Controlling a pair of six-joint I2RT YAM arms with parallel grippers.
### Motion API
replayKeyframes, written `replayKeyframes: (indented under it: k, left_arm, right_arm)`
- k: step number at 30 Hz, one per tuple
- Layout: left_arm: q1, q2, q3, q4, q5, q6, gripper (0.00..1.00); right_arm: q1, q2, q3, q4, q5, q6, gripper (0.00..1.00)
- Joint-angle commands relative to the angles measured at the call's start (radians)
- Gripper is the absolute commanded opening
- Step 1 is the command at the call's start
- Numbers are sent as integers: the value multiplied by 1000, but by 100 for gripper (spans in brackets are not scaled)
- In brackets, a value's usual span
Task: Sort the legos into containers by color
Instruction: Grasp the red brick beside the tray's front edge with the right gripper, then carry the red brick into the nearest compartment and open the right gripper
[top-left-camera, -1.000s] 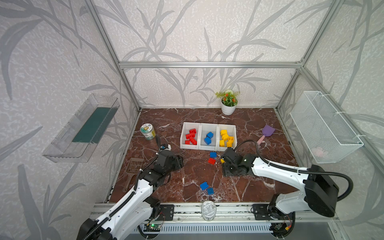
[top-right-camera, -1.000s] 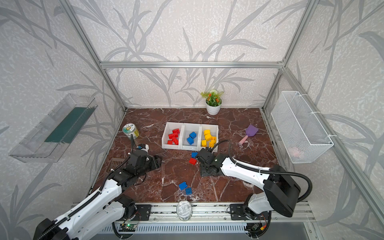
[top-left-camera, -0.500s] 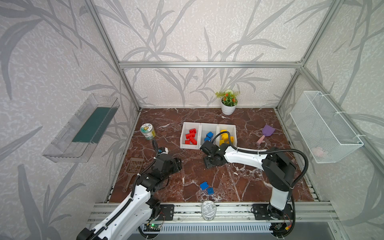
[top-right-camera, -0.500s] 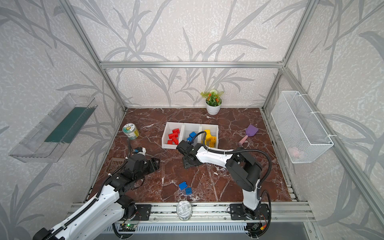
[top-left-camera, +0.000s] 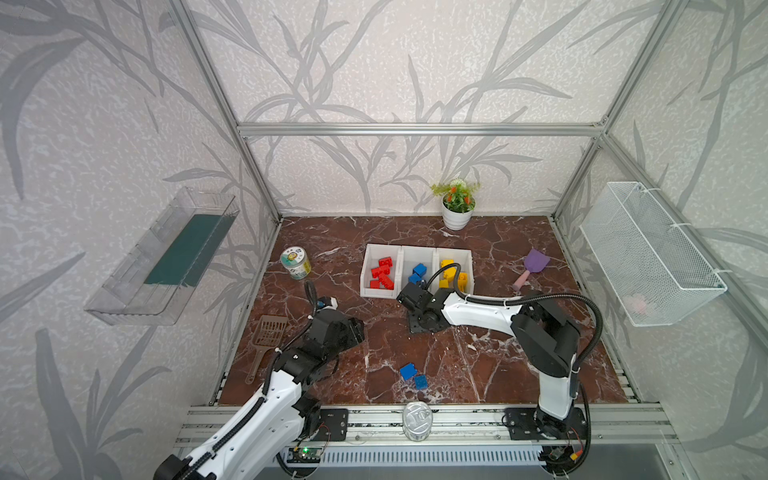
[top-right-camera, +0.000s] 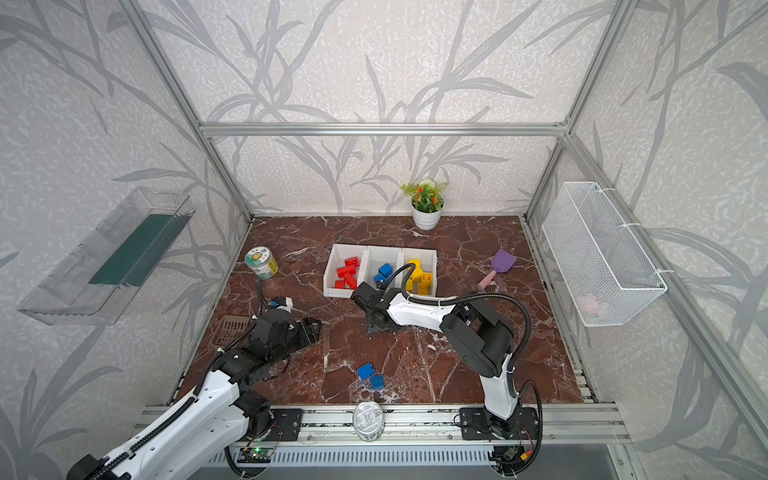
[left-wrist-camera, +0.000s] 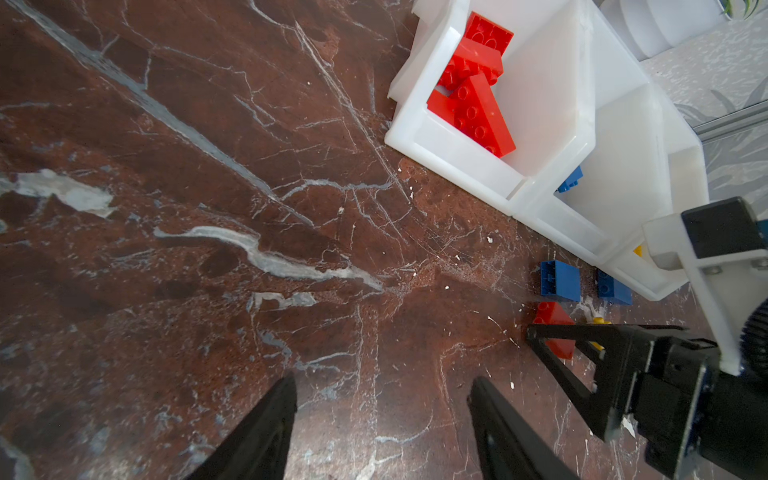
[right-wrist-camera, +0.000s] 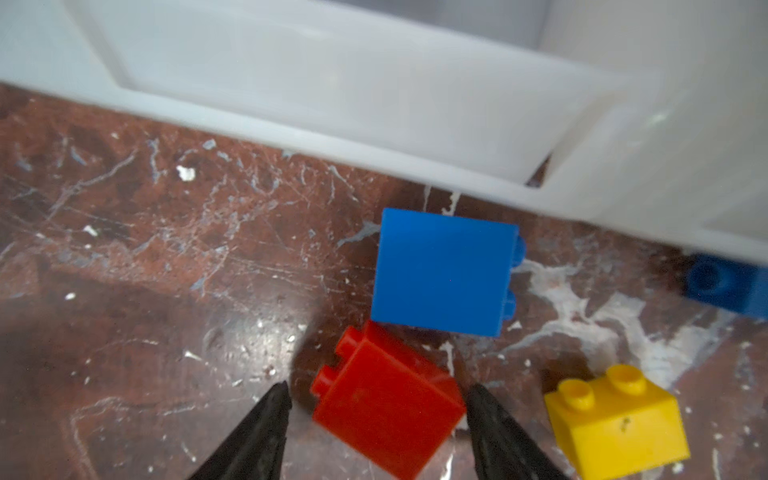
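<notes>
Begin at eight o'clock on the marble floor (top-left-camera: 478, 365): find the left gripper (top-left-camera: 355, 328) low over bare stone, fingers (left-wrist-camera: 262, 432) spread, nothing between them.

Move right to the containers (top-left-camera: 376, 294), just toward twelve from centre: red legos (top-left-camera: 382, 272) in the nine o'clock bin, blue legos (top-left-camera: 419, 272) in the middle, yellow legos (top-left-camera: 451, 274) in the three o'clock one.

At six o'clock from the middle bin, close to its front lip, see the right gripper (right-wrist-camera: 378, 392) pointing down, fingers apart and straddling a loose red lego (right-wrist-camera: 386, 411) tipped on its side; no firm pinch to be seen, with a gap at one finger. Note a loose blue lego (right-wrist-camera: 440, 270) just beside it at twelve, a loose yellow lego (right-wrist-camera: 615, 424) near, and a second blue lego (right-wrist-camera: 727, 286) tucked against the lip. Farther toward six, spot two more blue bricks (top-left-camera: 408, 370) on the floor.

Expect the loose red lego to be light, rigid and slick on its flat faces. Take hold across two opposite smooth sides, clear of the studs. Probably square the wrist first, given the skewed lie between the fingers and the risk of twisting out or shoving the blue neighbour.
</notes>
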Motion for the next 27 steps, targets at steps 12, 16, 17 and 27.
replayKeyframes:
  k: [12,16,17,27]
  left_arm:
    - [-5,-8,-34,17,4,-24,69]
    - [-4,-9,-36,20,4,-26,69]
    - [-5,-11,-34,18,4,-24,69]
    - [-4,-15,-41,26,4,-29,69]
  right_arm:
    - [-1,35,-12,18,37,89,50]
    - [0,23,-23,17,31,58,45]
    - [0,17,-29,18,26,49,44]
    - [6,-103,-16,-22,1,-47,41]
